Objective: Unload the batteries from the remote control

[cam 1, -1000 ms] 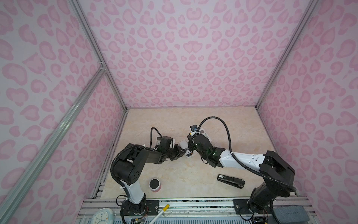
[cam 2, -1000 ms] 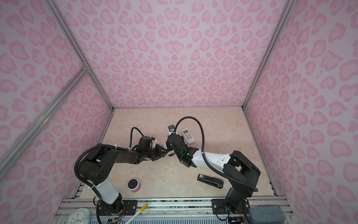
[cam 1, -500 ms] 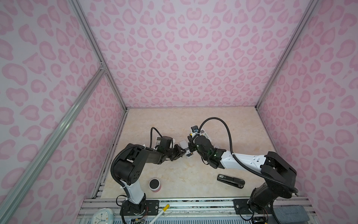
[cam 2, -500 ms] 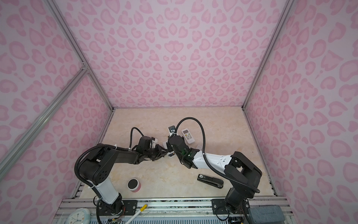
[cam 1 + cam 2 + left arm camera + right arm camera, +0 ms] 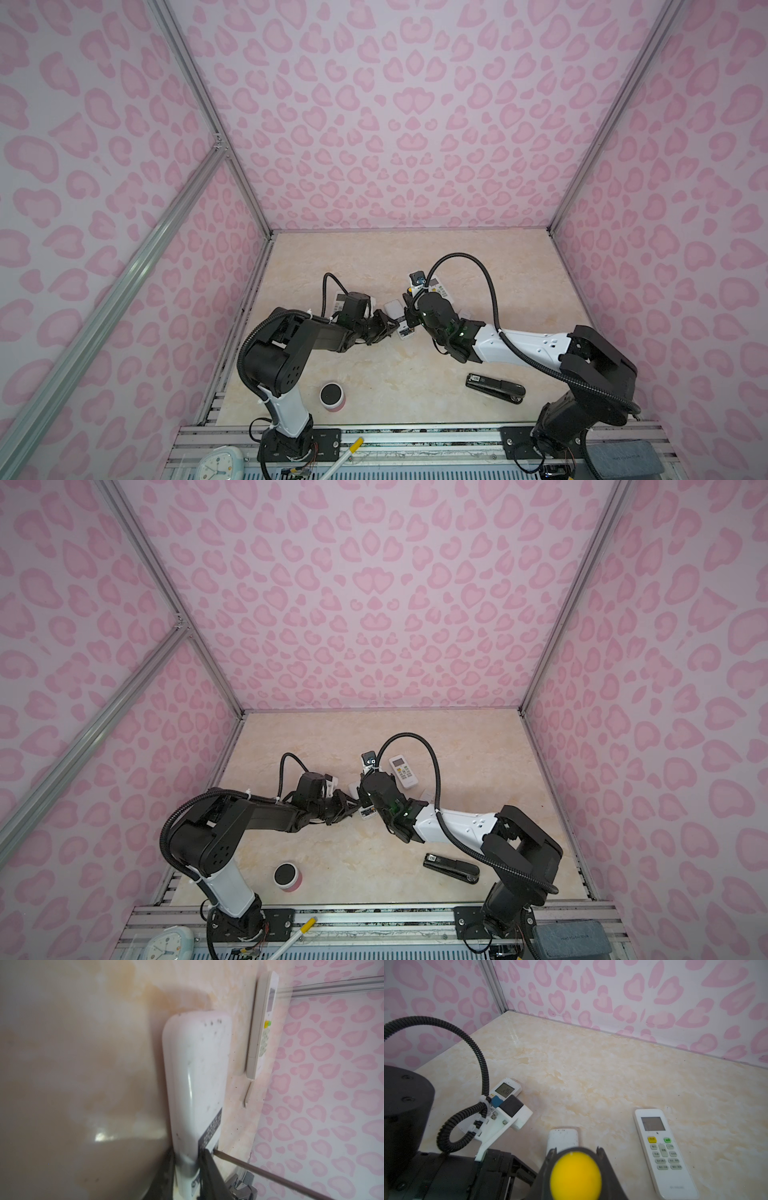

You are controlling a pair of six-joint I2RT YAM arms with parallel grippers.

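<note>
Fingers (image 5: 209,1172) grip remote (image 5: 197,1076), screwdriver (image 5: 259,1169) over marble tabletop (image 5: 83,1053), pink walls (image 5: 332,1084).

Cream marbled desk (image 5: 374,266). In the middle, lying back up, a white remote (image 5: 195,1076). Farther and to the right, a second remote (image 5: 403,771), buttons up, with a flat white piece (image 5: 248,1094) just beside it. To the left, a third remote (image 5: 505,1091), display up. Near left, a dark-topped pot (image 5: 332,397). Near right, a black stapler (image 5: 494,387).

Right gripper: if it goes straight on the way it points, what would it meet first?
Most likely the bare tabletop farther back, beyond the face-down remote held by the left gripper; the tip of its screwdriver seems to reach that remote.
</note>
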